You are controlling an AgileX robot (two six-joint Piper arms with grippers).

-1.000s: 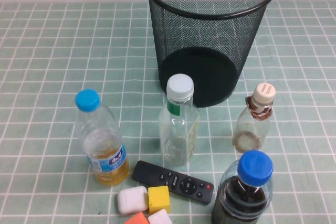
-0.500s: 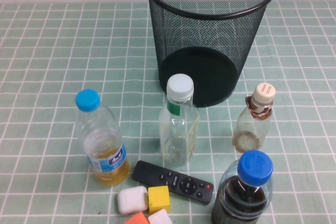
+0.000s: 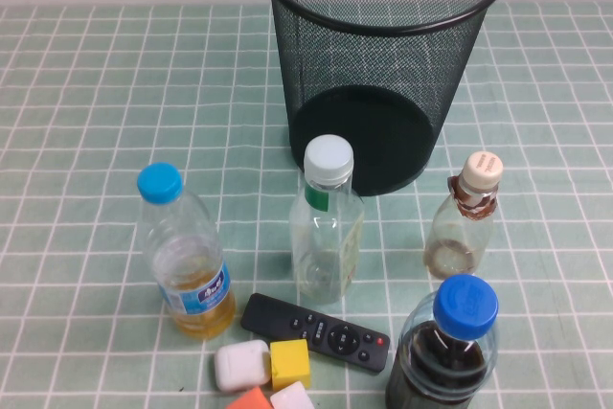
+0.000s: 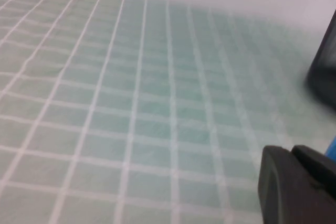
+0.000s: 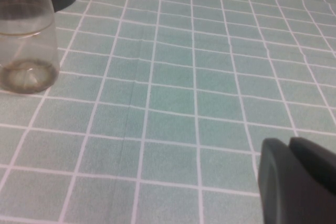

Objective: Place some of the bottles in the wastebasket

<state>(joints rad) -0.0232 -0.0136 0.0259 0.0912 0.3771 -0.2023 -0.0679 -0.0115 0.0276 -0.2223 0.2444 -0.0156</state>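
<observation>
The black wire-mesh wastebasket [image 3: 381, 55] stands at the back centre of the table. The taller clear bottle [image 3: 328, 227] with white cap and green neck label stands in front of it. The small rounded bottle [image 3: 464, 227] with cream cap stands to its right; its base shows in the right wrist view [image 5: 26, 45]. Neither gripper shows in the high view. My left gripper [image 4: 292, 155] is shut and empty, low over bare tablecloth. My right gripper [image 5: 289, 146] is shut and empty, low over the cloth and well apart from the small bottle.
A blue-capped bottle with yellow liquid [image 3: 187, 261] stands front left. A wide blue-capped bottle with dark liquid [image 3: 448, 352] stands front right. A black remote [image 3: 316, 332] and several small blocks [image 3: 268, 371] lie at the front edge.
</observation>
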